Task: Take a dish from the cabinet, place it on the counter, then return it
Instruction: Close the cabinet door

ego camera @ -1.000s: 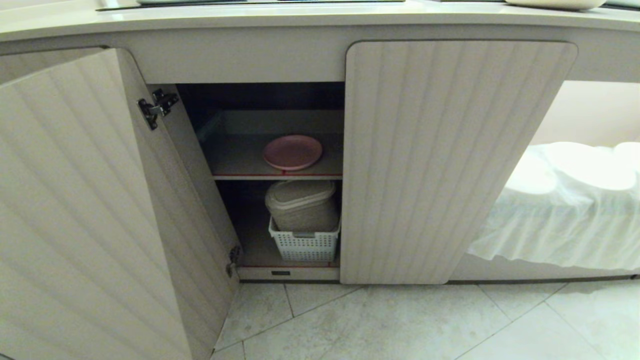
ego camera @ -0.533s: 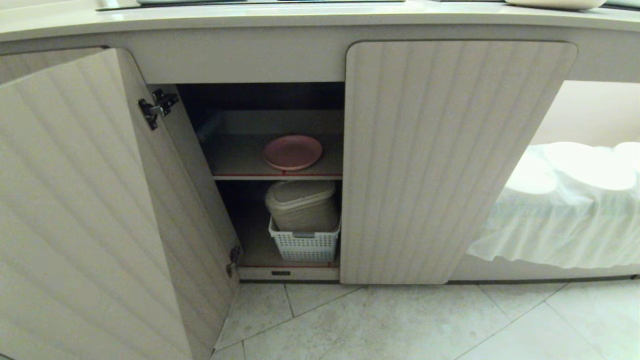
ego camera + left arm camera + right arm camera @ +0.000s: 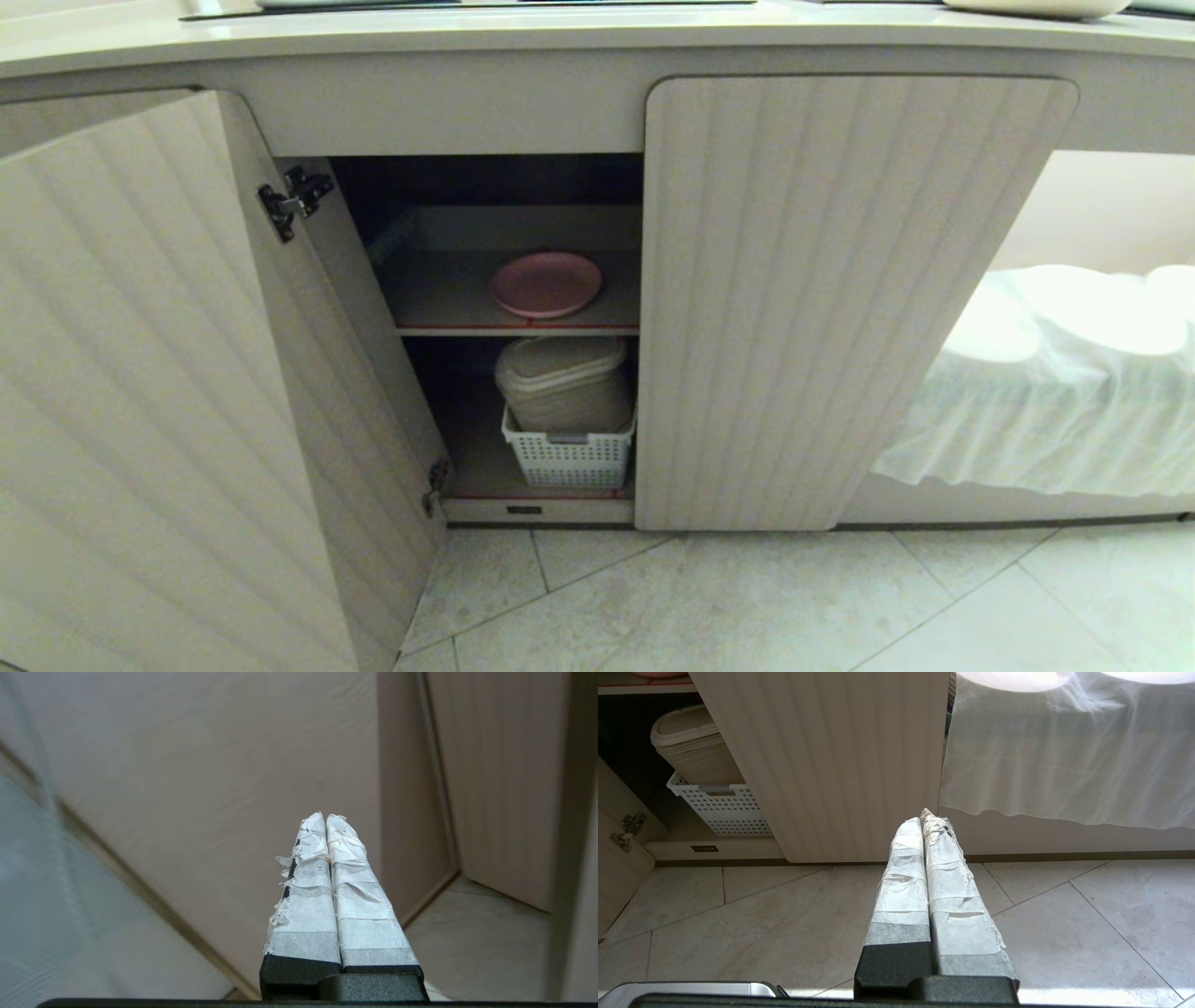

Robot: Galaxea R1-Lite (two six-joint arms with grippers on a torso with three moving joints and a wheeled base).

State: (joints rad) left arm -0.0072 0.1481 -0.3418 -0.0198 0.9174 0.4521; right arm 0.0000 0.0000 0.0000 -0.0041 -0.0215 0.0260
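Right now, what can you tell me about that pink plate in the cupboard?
The pink plate is round and shallow with a low raised rim, matte like plastic. It lies flat and right side up on the upper shelf of the open cupboard, near the red-edged front. It looks empty and only the shelf touches it; neither gripper is near it.

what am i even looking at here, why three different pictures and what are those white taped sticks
It is a two-armed robot on wheels in front of a low kitchen cabinet. The wide picture comes from a camera on its head. The left door stands open; on the upper shelf lies a pink dish, and below it a lidded tub sits in a white basket.

The other two pictures come from cameras on the wrists. The taped sticks are each gripper's two fingers, pressed together and holding nothing: the left gripper close to a beige panel, the right gripper above the tiled floor near the closed door.
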